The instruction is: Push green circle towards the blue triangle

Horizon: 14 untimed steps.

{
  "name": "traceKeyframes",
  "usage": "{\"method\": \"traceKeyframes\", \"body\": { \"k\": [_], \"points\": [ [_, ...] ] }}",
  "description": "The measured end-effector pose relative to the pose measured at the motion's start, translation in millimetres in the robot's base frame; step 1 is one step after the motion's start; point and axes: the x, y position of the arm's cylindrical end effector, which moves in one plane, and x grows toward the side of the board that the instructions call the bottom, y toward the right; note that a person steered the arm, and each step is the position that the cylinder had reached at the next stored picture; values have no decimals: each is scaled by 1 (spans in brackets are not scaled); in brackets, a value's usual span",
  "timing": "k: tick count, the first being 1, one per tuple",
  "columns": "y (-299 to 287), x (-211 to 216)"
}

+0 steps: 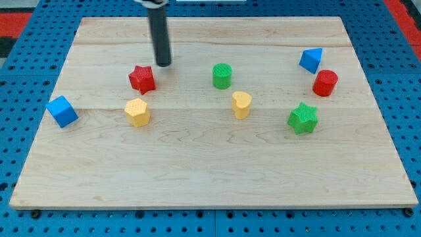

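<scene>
A: Camera setup?

B: Single view. Looks down at a slant on the wooden board (210, 164) from its near long edge, facing the far edge.

A: How close?

B: Whole board fits in frame; blue pegboard (26, 39) shows past every edge of the board. Rod (160, 39) enters from the view's top, above the board's far edge.

A: Overlap?

B: One camera only.

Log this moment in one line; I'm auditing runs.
my tip: beside red block | green circle: untouched | blue triangle: far right
</scene>
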Motion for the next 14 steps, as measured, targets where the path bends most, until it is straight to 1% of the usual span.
{"method": "traceKeyframes", "body": {
  "k": [1, 2, 4, 5, 6, 7, 8, 9, 10, 12, 13, 14],
  "points": [
    [-7, 27],
    [7, 44],
    [118, 47],
    [153, 31],
    [157, -11],
    [157, -26],
    [145, -18],
    [118, -15],
    [111, -2],
    [131, 51],
    [148, 46],
    [186, 39]
  ]
}}
